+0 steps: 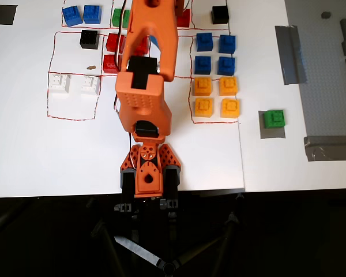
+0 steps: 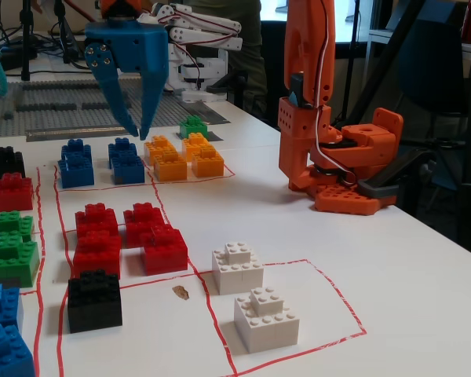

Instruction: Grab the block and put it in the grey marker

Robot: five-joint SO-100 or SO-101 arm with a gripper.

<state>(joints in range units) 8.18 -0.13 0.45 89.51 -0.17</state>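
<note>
Already the block (image 1: 274,118), a small green studded brick, is seen resting on the grey marker (image 1: 266,134), a flat square of grey tape at the right of the overhead view, just beyond the orange bricks (image 1: 215,96). In the fixed view the same block (image 2: 193,126) sits far back, behind the orange bricks. The pincer (image 2: 138,129) is held in the air above the blue bricks (image 2: 100,162), well apart from the block; its blue fingers are parted a little at the tips and nothing is gripped between them. In the overhead view the pincer is hidden under the orange arm (image 1: 144,69), which reaches toward the far edge of the desk (image 1: 75,156). The placing step is judged complete, and the arm appears to be between steps. Nothing further seems called for beyond drawing the arm clear of the rows of bricks without knocking them.
</note>
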